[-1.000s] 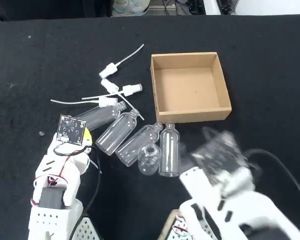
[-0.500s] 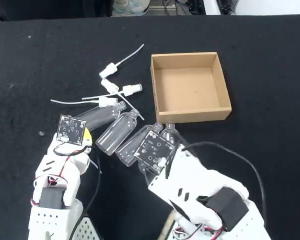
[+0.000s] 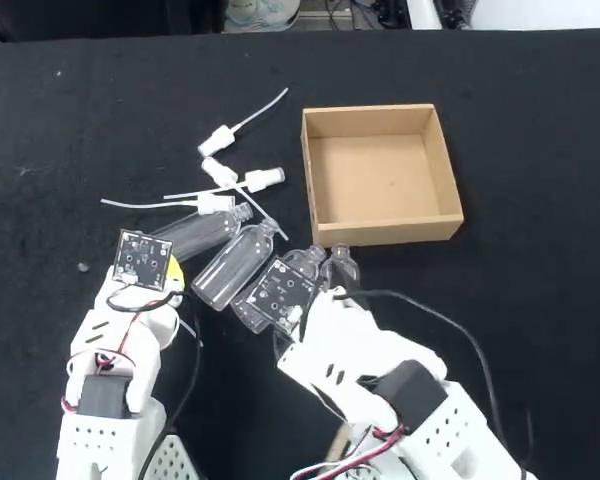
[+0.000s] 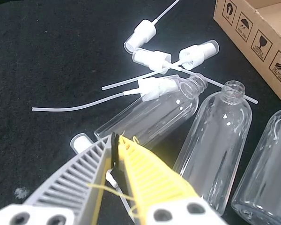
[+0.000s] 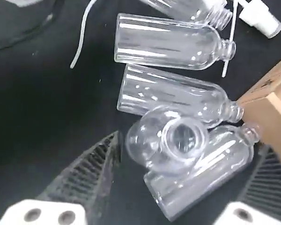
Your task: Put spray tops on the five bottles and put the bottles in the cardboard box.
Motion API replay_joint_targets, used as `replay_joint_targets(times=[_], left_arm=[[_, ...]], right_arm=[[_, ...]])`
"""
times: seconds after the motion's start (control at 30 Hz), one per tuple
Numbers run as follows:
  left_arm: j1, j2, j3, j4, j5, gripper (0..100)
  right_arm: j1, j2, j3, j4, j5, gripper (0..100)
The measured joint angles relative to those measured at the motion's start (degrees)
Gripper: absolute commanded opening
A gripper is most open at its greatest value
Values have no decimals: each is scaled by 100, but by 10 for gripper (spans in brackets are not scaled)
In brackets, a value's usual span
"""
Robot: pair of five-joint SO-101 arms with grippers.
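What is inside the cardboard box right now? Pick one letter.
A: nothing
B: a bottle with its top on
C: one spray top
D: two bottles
A: the floor of the cardboard box is bare, while the bottles and the spray tops are all out on the table beside it.

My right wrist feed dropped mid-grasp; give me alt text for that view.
The right gripper hangs over an uncapped upright bottle, its fingers open to either side. Four lying bottles crowd it on the black table, necks toward a cardboard box corner.
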Motion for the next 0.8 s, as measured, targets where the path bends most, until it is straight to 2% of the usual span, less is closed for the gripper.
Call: replay_joint_targets(times=[0.27, 0.4, 0.47, 0.53, 0.8], left_arm=[[0, 0, 0, 0, 0, 32], [0, 0, 0, 0, 0, 32], [0, 0, 0, 0, 0, 32], [0, 0, 0, 0, 0, 32], [0, 0, 0, 0, 0, 32]], right_arm=[[0, -26, 774, -905, 0, 403], [624, -26, 844, -1152, 0, 399], [1020, -26, 879, -1187, 0, 350], [1231, -26, 941, -1187, 0, 260], [1037, -123, 923, -1301, 9, 45]])
